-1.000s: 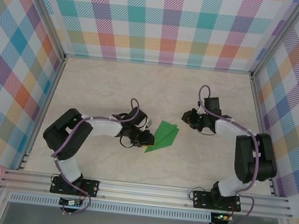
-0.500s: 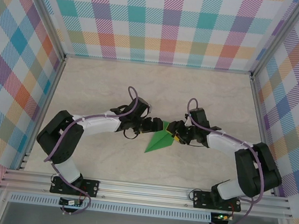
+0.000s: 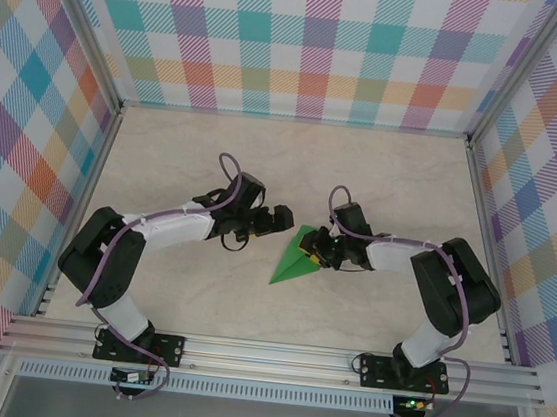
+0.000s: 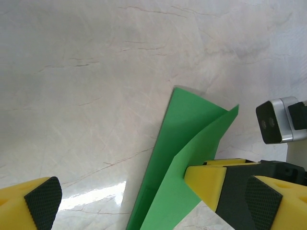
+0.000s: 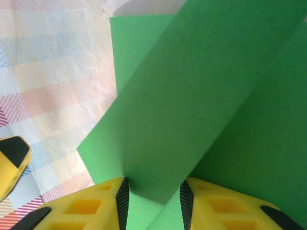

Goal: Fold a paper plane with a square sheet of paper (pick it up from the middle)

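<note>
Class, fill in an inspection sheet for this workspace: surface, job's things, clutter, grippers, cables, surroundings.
Surface: pale marbled table.
Job's things: green paper plane, narrow and pointed, lying mid-table with one fold raised.
Clutter: nothing seen.
Grippers: left gripper open, beside the plane's wide end and not gripping it; right gripper with fingers closing on the raised fold.
Cables: purple cables looped along both arms, off the paper.
Surroundings: checked walls; aluminium rail at the near edge.
</note>
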Motion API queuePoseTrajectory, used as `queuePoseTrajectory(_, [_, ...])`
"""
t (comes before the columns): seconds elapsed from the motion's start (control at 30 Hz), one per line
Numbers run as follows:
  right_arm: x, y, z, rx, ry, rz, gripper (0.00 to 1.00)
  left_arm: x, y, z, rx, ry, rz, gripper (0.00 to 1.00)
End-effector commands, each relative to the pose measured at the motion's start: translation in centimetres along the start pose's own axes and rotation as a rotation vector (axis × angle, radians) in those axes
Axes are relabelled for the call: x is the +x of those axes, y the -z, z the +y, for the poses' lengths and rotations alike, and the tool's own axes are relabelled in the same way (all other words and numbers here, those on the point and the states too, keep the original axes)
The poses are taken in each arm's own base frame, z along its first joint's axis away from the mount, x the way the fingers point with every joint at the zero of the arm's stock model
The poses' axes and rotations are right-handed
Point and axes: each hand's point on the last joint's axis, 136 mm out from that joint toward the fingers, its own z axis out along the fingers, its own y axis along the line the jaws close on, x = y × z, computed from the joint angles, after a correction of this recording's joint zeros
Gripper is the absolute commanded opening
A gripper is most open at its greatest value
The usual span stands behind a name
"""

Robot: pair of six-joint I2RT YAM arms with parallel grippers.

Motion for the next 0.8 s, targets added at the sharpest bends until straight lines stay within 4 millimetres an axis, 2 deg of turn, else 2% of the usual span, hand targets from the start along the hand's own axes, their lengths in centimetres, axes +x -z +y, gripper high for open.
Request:
queuePoseTrajectory(0.0, [-0.9, -0.3, 2.0, -0.062, 0.032, -0.026, 0.32, -0.6, 1.1, 0.0, 0.024, 0.044, -0.013, 1.00])
queuePoseTrajectory(0.13, [-1.4, -0.4, 2.4, -0.095, 0.023, -0.058, 0.26, -0.7, 1.2, 0.2, 0.049, 0.079, 0.008, 1.00])
queuePoseTrajectory(0.3, [-2.5, 1.0, 3.8, -0.148, 0.033, -0.148, 0.11, -0.6, 1.5, 0.4, 0.113, 0.132, 0.048, 1.00])
queuePoseTrajectory(0.43, [-3.7, 3.7, 7.6, -0.244, 0.091, -0.201, 0.03, -0.7, 2.6, -0.2, 0.225, 0.192, 0.095, 1.00])
queuePoseTrajectory(0.57, [-5.4, 7.2, 12.4, -0.394, 0.133, -0.203, 0.03, -1.1, 5.0, -1.9, 0.354, 0.214, 0.132, 1.00])
queuePoseTrajectory(0.77, [-7.7, 10.8, 17.1, -0.570, 0.123, -0.139, 0.03, -1.3, 7.9, -5.0, 0.528, 0.221, 0.150, 1.00])
